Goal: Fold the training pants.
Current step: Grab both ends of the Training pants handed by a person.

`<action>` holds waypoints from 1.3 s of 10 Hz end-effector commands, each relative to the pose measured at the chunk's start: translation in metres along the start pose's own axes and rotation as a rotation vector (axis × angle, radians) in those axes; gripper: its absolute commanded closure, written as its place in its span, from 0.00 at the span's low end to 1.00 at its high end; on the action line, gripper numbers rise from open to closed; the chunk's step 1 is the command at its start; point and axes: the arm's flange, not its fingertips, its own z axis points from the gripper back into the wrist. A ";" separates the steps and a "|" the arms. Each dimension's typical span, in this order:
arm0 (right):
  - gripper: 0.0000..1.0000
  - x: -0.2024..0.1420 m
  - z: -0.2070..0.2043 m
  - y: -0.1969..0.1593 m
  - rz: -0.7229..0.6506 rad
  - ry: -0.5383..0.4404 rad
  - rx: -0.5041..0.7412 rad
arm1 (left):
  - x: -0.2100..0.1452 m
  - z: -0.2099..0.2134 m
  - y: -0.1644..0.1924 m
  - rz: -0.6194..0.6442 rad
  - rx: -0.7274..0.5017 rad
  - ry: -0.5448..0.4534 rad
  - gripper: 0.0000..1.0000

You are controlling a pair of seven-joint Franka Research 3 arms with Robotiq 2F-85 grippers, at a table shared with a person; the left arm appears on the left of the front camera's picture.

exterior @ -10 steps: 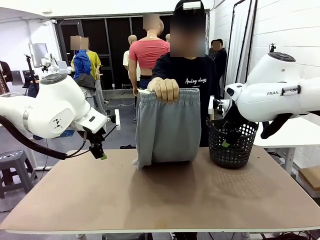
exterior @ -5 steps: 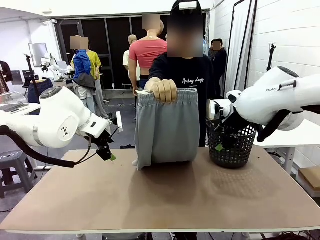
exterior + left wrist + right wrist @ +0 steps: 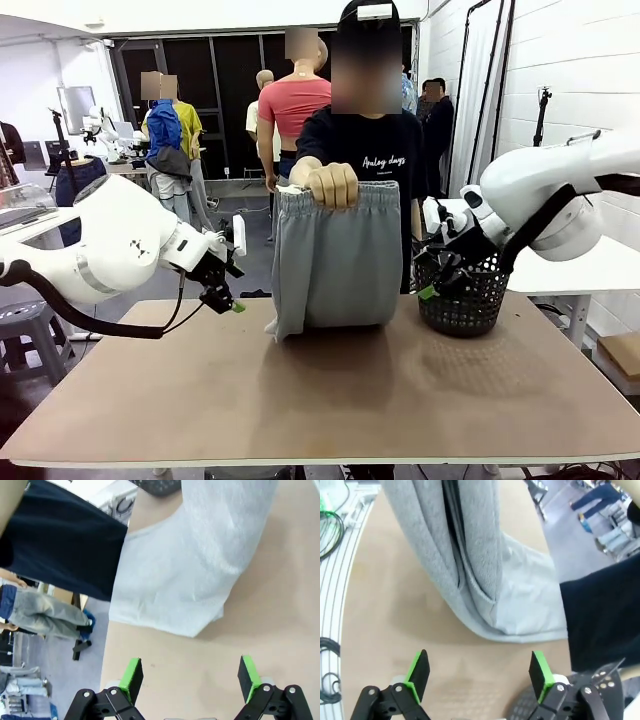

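- Light grey soft jersey training pants [image 3: 335,260] hang upright at the far side of the bench, about mid-width. The gathered elastic waistband is at the top. The lower end rests on the brown flat-topped bench [image 3: 330,390] and bunches slightly at its left corner.
- A person in a black T-shirt [image 3: 370,150] stands behind the bench. The person's closed fist [image 3: 333,185] grips the waistband near its middle and holds the pants up.
- Left robot hand [image 3: 232,303]: black fingers with green pads, well above the bench near its far left edge. It is to the left of the pants and near them, but not touching.
- Left wrist view: left robot hand [image 3: 190,672] has its jaws spread wide, with nothing between the pads. Bare bench surface lies under them. The lower corner of the pants [image 3: 190,580] lies ahead on the bench, apart from the fingertips.
- Right robot hand [image 3: 432,290]: in front of the left wall of a round black plastic mesh basket [image 3: 470,305]. It is to the right of the pants, near them and clear of them.
- Right wrist view: right robot hand [image 3: 479,672] also has its jaws fully parted and holds nothing. The hanging folds of the pants [image 3: 470,555] come down to the bench ahead of the pads, with a gap between.
- The basket stands on the bench to the right of the pants. I cannot tell whether the right fingers touch the basket wall.
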 end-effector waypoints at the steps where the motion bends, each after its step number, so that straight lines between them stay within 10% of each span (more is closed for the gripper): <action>1: 0.00 -0.005 -0.013 -0.010 0.005 -0.063 0.025 | -0.006 -0.012 0.004 0.024 -0.054 -0.139 0.00; 4: 0.00 0.001 -0.007 -0.009 -0.020 0.035 -0.033 | 0.004 -0.010 -0.005 0.106 -0.096 -0.063 0.00; 13: 0.00 -0.009 -0.030 -0.003 -0.062 -0.194 0.072 | 0.025 -0.033 -0.024 0.040 -0.164 -0.353 0.00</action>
